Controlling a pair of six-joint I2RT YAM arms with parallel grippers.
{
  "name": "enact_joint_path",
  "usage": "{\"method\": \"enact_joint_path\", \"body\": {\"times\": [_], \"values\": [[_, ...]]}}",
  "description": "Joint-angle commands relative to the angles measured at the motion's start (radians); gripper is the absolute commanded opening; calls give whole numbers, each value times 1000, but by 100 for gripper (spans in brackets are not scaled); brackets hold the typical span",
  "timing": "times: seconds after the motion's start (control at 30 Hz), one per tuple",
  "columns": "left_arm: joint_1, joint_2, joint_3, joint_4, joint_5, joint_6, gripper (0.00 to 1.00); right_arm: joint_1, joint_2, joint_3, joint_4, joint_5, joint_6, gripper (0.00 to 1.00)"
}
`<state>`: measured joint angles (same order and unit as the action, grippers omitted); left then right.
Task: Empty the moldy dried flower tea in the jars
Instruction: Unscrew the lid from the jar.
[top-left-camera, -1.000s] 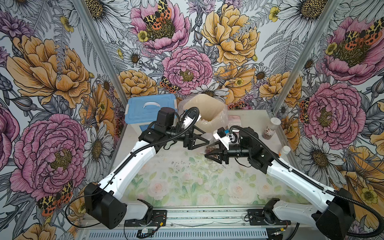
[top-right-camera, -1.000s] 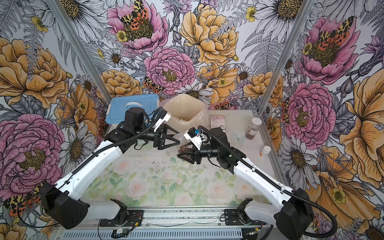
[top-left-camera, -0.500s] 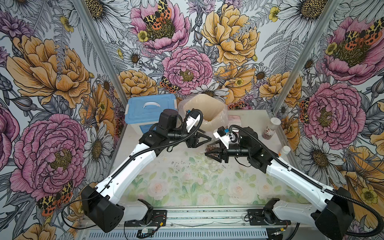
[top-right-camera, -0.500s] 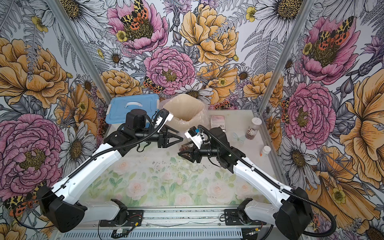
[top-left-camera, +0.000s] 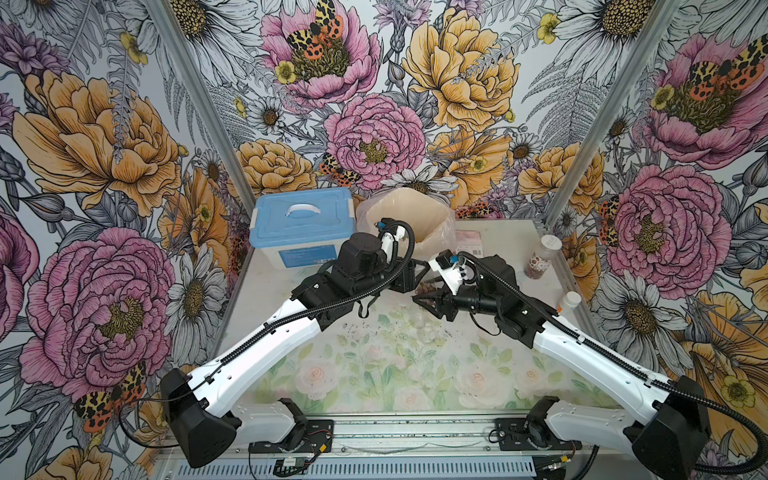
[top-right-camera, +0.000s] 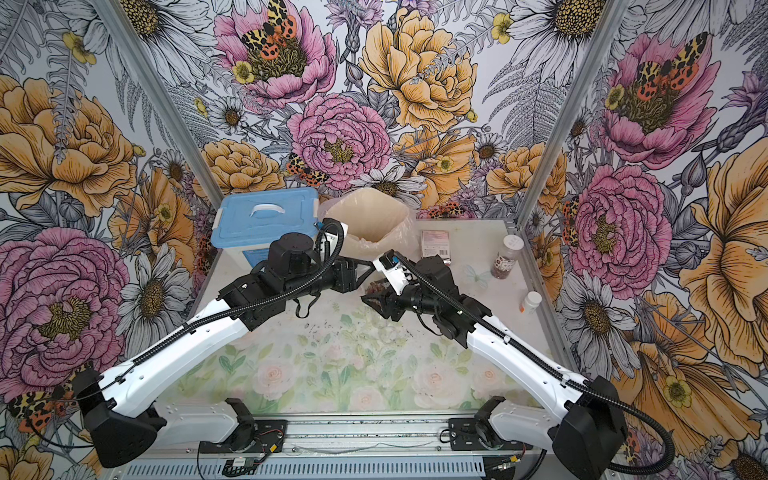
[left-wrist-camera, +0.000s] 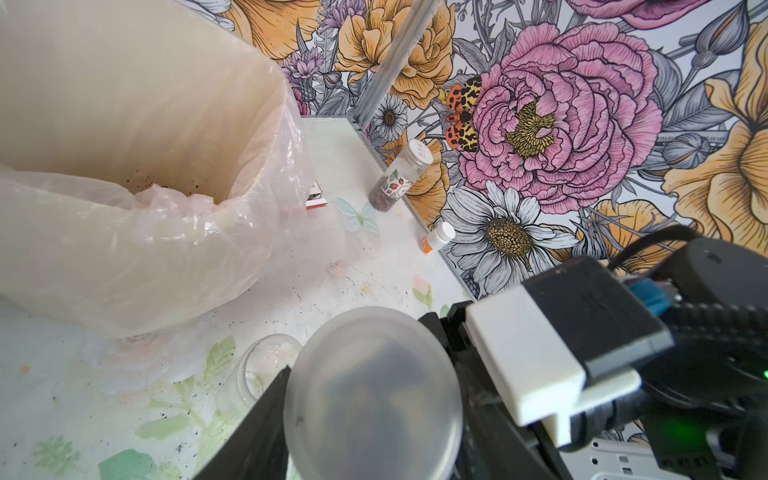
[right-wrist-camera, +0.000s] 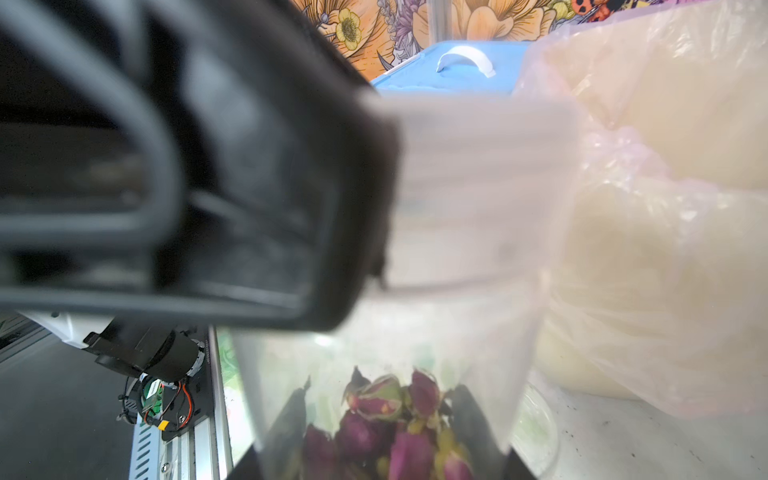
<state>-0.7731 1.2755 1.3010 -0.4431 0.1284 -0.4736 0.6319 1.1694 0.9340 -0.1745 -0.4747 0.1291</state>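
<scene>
Jar (right-wrist-camera: 415, 353) of dried flower tea (right-wrist-camera: 386, 419) clamped in right gripper (right-wrist-camera: 378, 440), frosted lid (left-wrist-camera: 374, 365) pinched by left gripper (left-wrist-camera: 365, 419), near table's (top-left-camera: 274, 291) far edge beside bagged bin (left-wrist-camera: 166, 124).

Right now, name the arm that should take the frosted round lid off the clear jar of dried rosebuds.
Left: the left hand clasps the frosted round lid; the right hand clamps the clear jar, steadying it.

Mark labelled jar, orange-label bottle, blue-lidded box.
labelled jar (left-wrist-camera: 395, 185), left wrist view, printed label
orange-label bottle (top-left-camera: 572, 298), in a top view, white cap
blue-lidded box (top-left-camera: 282, 226), in a top view, lid
</scene>
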Motion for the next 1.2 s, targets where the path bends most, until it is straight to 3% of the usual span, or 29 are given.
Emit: {"method": "enact_joint_path", "body": {"times": [0.0, 0.43, 0.6, 0.77, 1.03, 1.17], "values": [[4, -8, -15, 7, -118, -42, 48, 5, -43, 0, 49, 29, -22, 0], [13, -18, -25, 20, 64, 145, 79, 5, -46, -1, 47, -18, -24, 0], [56, -43, -19, 3, 152, 183, 93, 5, -45, -2, 42, -39, -26, 0], [144, -100, -20, -14, 337, 264, 99, 0, -45, -2, 32, -71, -32, 0], [352, -116, -30, -19, 850, 371, 99, -3, -23, 20, 31, -271, -12, 0], [374, -80, -12, -20, 971, 413, 99, 0, -13, 32, 31, -318, 1, 0]]}}
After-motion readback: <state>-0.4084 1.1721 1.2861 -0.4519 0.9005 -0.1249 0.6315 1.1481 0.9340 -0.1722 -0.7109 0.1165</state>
